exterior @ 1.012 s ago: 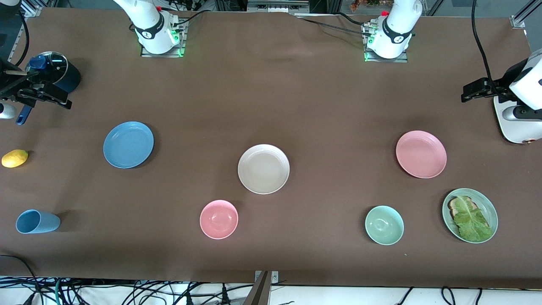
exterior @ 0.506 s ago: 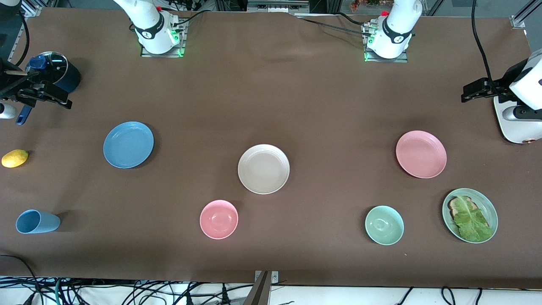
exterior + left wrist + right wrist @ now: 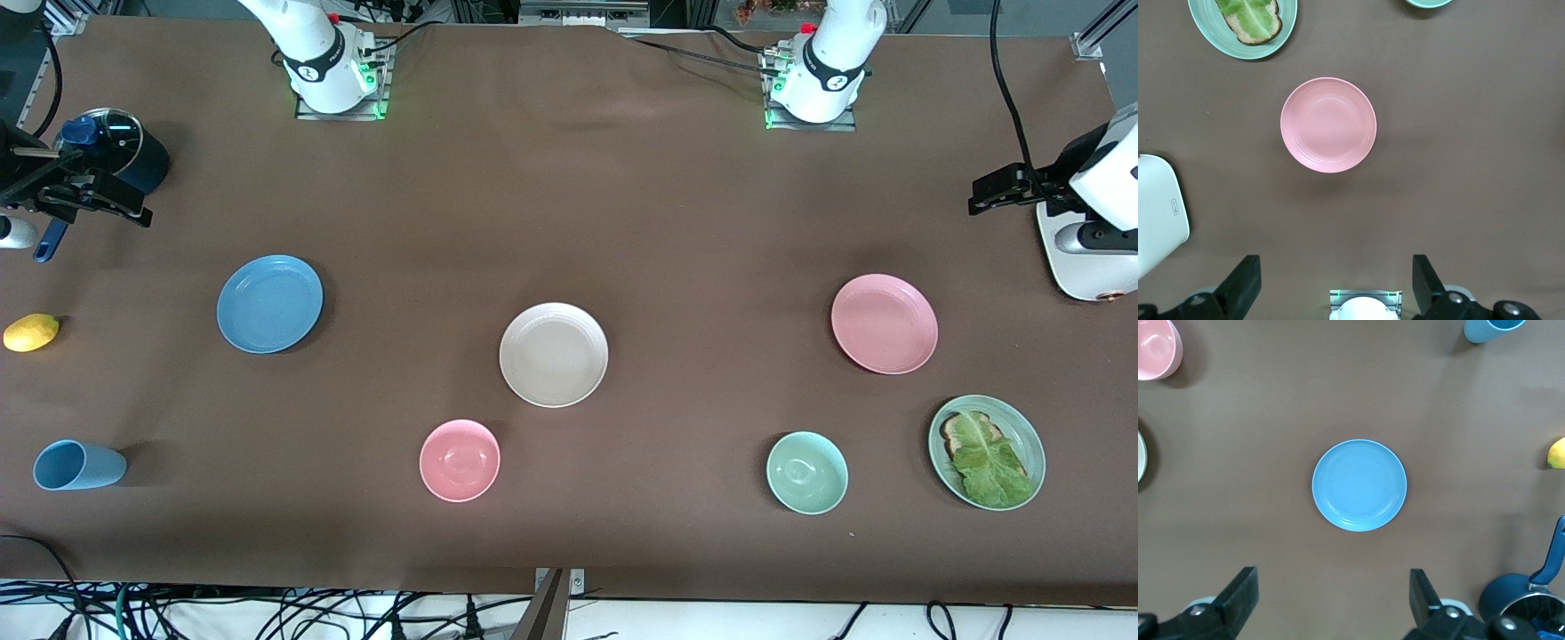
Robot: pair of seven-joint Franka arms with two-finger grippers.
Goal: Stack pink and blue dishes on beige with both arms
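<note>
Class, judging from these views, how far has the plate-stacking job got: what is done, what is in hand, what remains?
Done: nothing stacked. The beige plate is bare mid-table; the blue plate and pink plate lie apart toward either end.

In hand: nothing held. The right gripper is open above the blue plate, the left gripper open above the pink plate.

Left: grasp, carry and stack both plates on the beige.

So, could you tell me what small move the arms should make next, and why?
Probably lower each open gripper toward its plate's rim: the left gripper hangs high over the pink plate, the right gripper over the blue plate, and the beige plate is bare.
</note>
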